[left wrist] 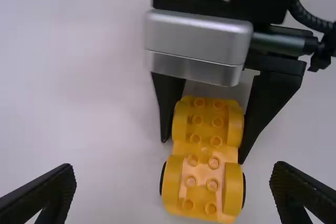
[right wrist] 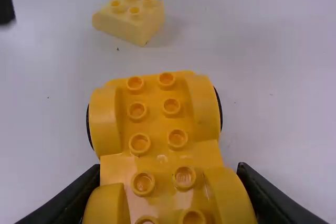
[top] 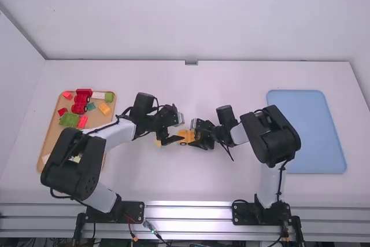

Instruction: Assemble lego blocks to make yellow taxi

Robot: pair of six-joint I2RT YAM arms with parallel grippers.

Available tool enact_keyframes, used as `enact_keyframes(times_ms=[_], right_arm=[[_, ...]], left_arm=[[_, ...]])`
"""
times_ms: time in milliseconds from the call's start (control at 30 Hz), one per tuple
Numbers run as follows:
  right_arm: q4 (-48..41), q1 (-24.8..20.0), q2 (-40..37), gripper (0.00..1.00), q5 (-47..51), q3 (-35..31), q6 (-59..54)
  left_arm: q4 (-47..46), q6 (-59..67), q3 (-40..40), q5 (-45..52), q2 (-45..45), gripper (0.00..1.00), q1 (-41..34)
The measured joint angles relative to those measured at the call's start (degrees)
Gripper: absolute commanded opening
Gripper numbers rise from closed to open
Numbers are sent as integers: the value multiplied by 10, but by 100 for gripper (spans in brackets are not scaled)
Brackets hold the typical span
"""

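As the right gripper (right wrist: 169,170) clasps the yellow wheeled base (right wrist: 157,129), the left gripper (left wrist: 173,167) stands spread at its free end: seemingly on its way to fetch the yellow brick (right wrist: 128,18) near that base.

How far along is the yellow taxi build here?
Early, it seems. The yellow wheeled base is out over the table, its studs bare. In hand: the right gripper is closed around that base, while the left gripper is open and empty. Left to do: the pale yellow block lies loose and probably still needs fitting.
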Motion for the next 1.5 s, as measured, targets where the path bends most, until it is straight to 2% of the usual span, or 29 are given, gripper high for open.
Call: enact_keyframes(times_ms=[133, 200, 267, 433, 467, 667, 767, 900, 1067, 1200, 1400, 1500], right_arm=[[0, 0, 0, 58, 0, 0, 0], [0, 0, 0, 63, 0, 0, 0], [0, 0, 0, 64, 0, 0, 0], [-1, 0, 0, 77, -1, 0, 5], [-1, 0, 0, 83, -2, 0, 6], [1, 0, 0, 88, -2, 0, 11], [2, 0, 0, 88, -2, 0, 11], [2, 0, 0, 89, -1, 0, 12], [2, 0, 0, 89, -1, 0, 11], [2, 0, 0, 89, -2, 0, 11], [2, 0, 0, 89, -1, 0, 12], [2, 0, 0, 89, -2, 0, 12]], left_arm=[[-57, -50, 0, -52, -34, 99, 1], [-70, -85, 0, -81, -41, 99, 1], [-70, -116, 0, -107, -42, 99, 1], [-54, -181, -23, -160, -42, 99, 1], [-51, -191, -30, -167, -42, 99, 1], [-40, -236, -70, -226, -70, 99, 1], [4, -248, -101, -242, -97, 99, 1], [114, -256, -159, -250, -115, 99, 2], [259, -268, -247, -240, -101, 99, 4], [330, -278, -292, -228, -88, 99, 24], [339, -275, -306, -198, -77, 85, 65], [340, -263, -301, -175, -56, 84, 73]])
